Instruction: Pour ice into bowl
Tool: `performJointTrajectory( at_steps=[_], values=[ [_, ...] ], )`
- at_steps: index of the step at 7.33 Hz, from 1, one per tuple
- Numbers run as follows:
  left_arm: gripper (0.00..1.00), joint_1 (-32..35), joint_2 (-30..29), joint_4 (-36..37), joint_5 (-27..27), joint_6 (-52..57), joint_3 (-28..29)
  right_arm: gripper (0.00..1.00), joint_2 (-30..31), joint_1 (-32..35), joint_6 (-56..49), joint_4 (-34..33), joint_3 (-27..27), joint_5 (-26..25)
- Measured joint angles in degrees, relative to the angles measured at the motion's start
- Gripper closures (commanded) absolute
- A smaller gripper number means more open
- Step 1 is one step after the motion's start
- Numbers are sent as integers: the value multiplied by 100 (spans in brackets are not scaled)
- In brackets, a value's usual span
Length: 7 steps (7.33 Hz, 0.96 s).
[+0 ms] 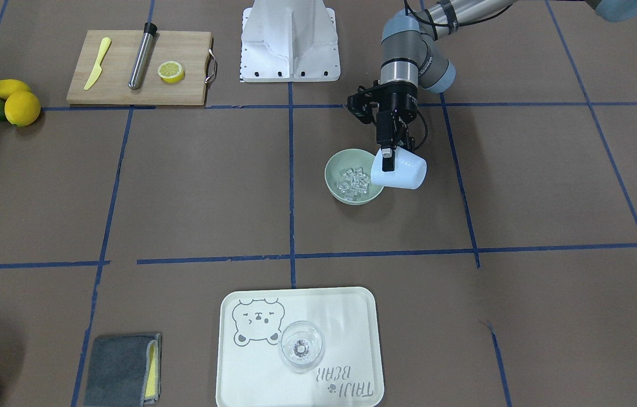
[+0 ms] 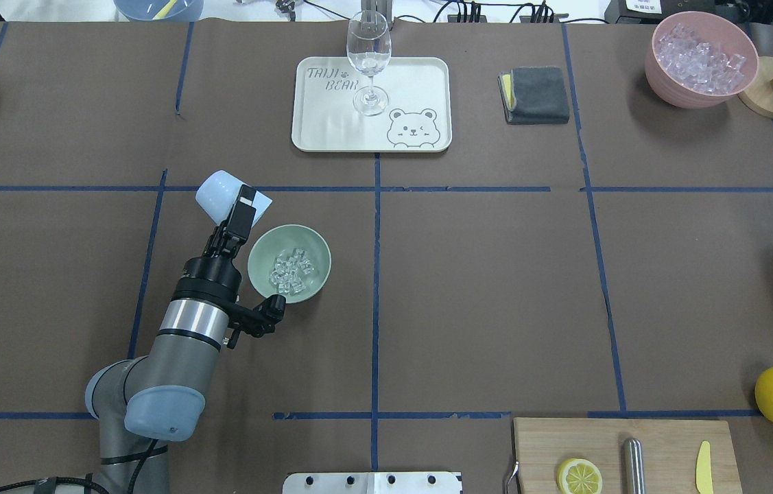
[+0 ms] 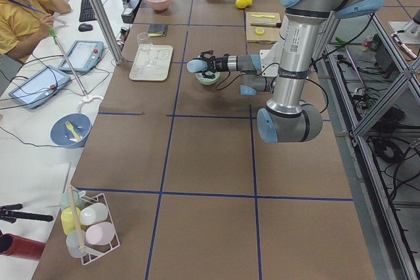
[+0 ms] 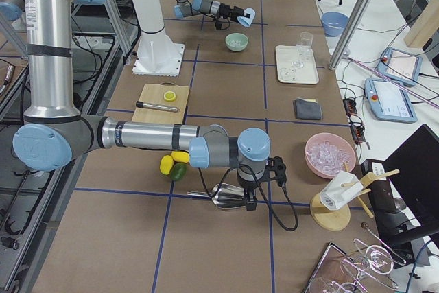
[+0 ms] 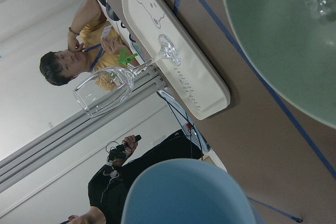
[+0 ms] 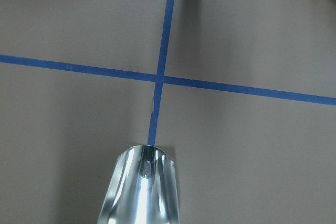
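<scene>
On the brown desk (image 1: 182, 198) the left pincer (image 1: 388, 160) clamps the tipped cup (image 1: 407, 173) around its body, mouth at the bowl (image 1: 333, 168) edge, ice (image 1: 355, 182) heaped inside the bowl; best tilt slowly, mouth over the bowl, so no cube escapes.

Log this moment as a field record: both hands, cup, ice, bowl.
left hand: shut on the light blue cup
light blue cup: tipped on its side, mouth at the rim of the bowl
ice: piled inside the bowl
bowl: sage green, upright
right hand: by a metal scoop; open or shut cannot be told
</scene>
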<state>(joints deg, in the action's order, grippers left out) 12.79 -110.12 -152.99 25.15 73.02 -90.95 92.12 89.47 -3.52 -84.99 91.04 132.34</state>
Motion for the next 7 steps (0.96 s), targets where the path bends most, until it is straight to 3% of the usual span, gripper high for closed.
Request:
performJointTrajectory(
  at_steps=[2,4,7],
  values=[
    [100,1,7,-170,6,-29,-45,0,9,0,0,0,1,-6],
    [100,45,30,-889,17,-80,-67,0,14,0,0,6,4,-1],
    [100,72,44,-1606,65,-1624,-75,0,16,0,4,9,5,0]
  ],
)
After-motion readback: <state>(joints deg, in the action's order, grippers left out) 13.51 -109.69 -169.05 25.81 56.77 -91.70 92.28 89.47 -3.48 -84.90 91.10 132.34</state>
